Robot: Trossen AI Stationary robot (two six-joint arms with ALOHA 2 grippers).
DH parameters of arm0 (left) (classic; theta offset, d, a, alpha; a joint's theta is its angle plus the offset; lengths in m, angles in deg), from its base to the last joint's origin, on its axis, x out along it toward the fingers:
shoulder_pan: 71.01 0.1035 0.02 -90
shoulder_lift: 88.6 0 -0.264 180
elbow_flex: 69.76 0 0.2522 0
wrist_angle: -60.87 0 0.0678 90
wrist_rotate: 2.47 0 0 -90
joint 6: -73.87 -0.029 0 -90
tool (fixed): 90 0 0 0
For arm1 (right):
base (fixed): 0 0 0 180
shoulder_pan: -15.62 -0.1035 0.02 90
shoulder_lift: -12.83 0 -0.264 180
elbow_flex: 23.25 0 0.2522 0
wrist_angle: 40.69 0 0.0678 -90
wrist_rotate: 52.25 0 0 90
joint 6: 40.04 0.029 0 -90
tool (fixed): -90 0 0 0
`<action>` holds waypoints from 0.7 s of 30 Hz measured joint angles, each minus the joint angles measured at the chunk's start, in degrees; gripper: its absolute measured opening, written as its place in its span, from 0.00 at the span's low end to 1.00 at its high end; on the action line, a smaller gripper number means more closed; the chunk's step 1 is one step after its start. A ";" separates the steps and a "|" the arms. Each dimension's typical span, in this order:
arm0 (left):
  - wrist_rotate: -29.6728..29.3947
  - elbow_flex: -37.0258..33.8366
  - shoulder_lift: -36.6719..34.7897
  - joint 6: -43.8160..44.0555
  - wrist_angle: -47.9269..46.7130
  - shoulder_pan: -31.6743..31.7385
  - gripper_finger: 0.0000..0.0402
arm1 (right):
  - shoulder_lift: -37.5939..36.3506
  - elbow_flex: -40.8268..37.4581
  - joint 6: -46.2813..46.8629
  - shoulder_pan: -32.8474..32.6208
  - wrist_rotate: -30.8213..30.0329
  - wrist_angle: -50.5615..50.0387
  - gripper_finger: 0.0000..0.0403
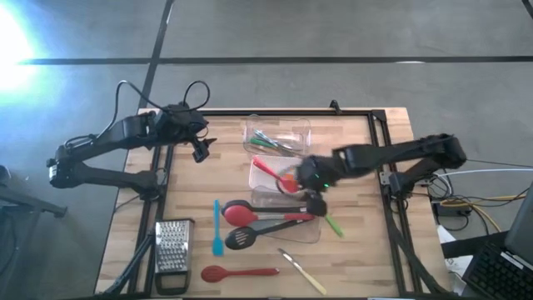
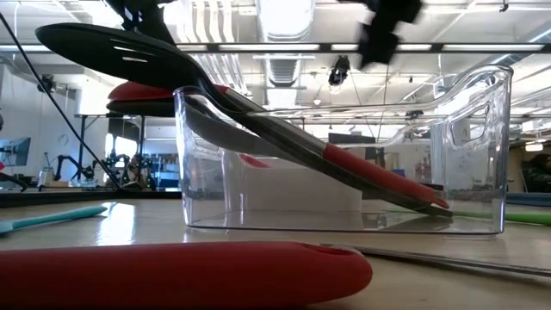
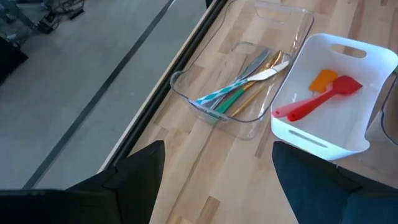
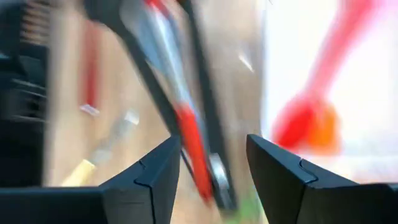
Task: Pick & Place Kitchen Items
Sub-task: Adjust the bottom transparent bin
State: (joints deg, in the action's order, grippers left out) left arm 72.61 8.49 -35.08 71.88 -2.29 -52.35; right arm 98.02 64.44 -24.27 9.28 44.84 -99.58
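Overhead, the right gripper (image 1: 315,202) is hanging above the near clear tub (image 1: 287,218), its fingers (image 4: 155,180) standing apart with nothing visibly between them. Under it, a black slotted spoon (image 1: 250,236), a red spoon (image 1: 247,216) and a black ladle (image 1: 241,205) are leaning in that tub, their handles resting on its floor and their heads sticking out over the rim toward the left side of the table (image 1: 358,258). Just behind, a white tub (image 3: 348,134) is holding a red spatula (image 3: 314,102) and a small orange tool (image 3: 324,79), and beyond that another clear tub (image 3: 186,87) is holding a cluster of slim green, teal and metal utensils (image 3: 239,90).

Still lying on the bare wood are a teal spatula (image 1: 216,227) beside the spoon heads, a red spoon (image 1: 237,272) near the front edge, a wood-handled tool (image 1: 304,272) to its right and a green tool (image 1: 334,225) beside the near tub. A box grater (image 1: 172,250) is sitting at the front left.

Meanwhile the left gripper (image 1: 202,148) is waiting over the table's back left edge, its fingers (image 3: 134,180) spread wide and holding nothing.
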 joint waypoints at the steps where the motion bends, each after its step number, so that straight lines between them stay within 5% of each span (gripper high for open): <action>1: -0.01 0.00 0.00 0.20 -0.19 0.02 0.75 | -1.31 -1.36 2.85 -1.29 -3.37 -2.23 0.43; 12: -0.15 0.00 0.02 0.52 -0.29 0.02 0.75 | -12.08 -19.48 28.28 -13.17 -8.47 -2.44 0.31; 21: -0.17 -0.02 0.02 2.07 -0.28 0.02 0.75 | -11.61 -28.50 28.75 -13.28 -10.00 5.64 0.11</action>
State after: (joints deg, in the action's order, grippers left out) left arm 72.44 8.47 -35.06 73.95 -2.57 -52.33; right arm 86.41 35.94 4.48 -4.00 34.84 -93.94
